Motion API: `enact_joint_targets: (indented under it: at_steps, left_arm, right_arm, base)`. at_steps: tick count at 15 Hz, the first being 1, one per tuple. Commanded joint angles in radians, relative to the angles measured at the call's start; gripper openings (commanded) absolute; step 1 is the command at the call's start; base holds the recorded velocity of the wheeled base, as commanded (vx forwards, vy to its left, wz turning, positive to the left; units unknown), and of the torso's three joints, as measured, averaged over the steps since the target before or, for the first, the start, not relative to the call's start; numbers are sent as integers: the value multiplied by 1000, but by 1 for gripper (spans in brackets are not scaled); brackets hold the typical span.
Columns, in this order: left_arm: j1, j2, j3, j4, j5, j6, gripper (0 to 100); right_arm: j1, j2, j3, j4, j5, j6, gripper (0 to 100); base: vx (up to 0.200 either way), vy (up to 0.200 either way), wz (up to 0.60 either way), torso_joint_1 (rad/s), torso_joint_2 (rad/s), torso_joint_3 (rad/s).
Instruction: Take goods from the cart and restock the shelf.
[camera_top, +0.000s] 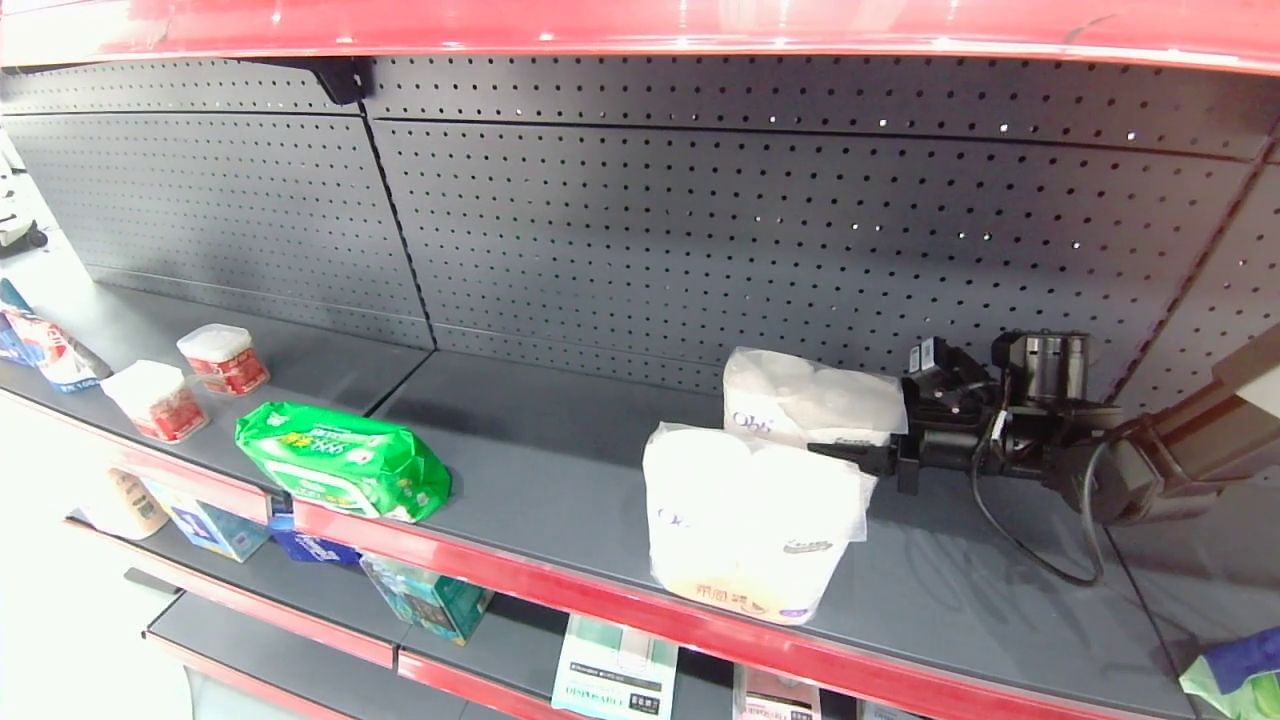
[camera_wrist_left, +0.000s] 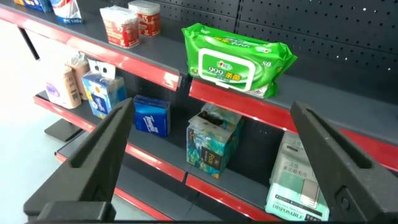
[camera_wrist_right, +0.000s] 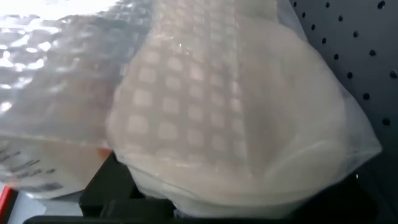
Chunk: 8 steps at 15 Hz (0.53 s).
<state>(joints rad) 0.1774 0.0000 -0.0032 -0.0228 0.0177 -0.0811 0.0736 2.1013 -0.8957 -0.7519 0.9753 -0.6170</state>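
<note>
- A grey metal shelf with a red front edge (camera_top: 560, 470) runs from the left edge of the head view to the lower right. A dark perforated back panel (camera_top: 700, 220) stands behind it.
- The right hand (camera_top: 850, 452) comes in from the right of the frame. Its black fingers are closed on a white pack of paper rolls in clear plastic wrap (camera_top: 810, 400), which it holds just in front of the back panel, right of centre.
- In the right wrist view, this held pack presses close against the hand.
- A second white wrapped roll pack (camera_top: 745, 520) stands at the shelf's front edge, below the held one in the frame. Whether the two touch cannot be told.
- The left hand (camera_wrist_left: 212, 109) is spread wide with nothing between its fingers (camera_wrist_left: 93, 162), and it hangs in front of the lower shelf decks.
- A green soft pack of wet wipes (camera_top: 345, 460) lies at the front edge, left of centre.
- Two small white tubs with red labels (camera_top: 222, 358) stand further left, well apart from the roll packs.
</note>
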Motion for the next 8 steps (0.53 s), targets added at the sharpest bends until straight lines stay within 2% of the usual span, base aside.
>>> enact_joint_targets:
  at_steps: [1, 8]
  left_arm:
    - [0, 0, 0, 0, 1, 0, 100]
    - [0, 0, 0, 0, 1, 0, 100]
  right_arm:
    - [20, 20, -25, -3, -4, 5, 0]
    - [12, 29, -38, -1, -66, 6, 0]
  base:
    - [0, 0, 0, 0, 0, 0]
    - [0, 0, 0, 0, 0, 0]
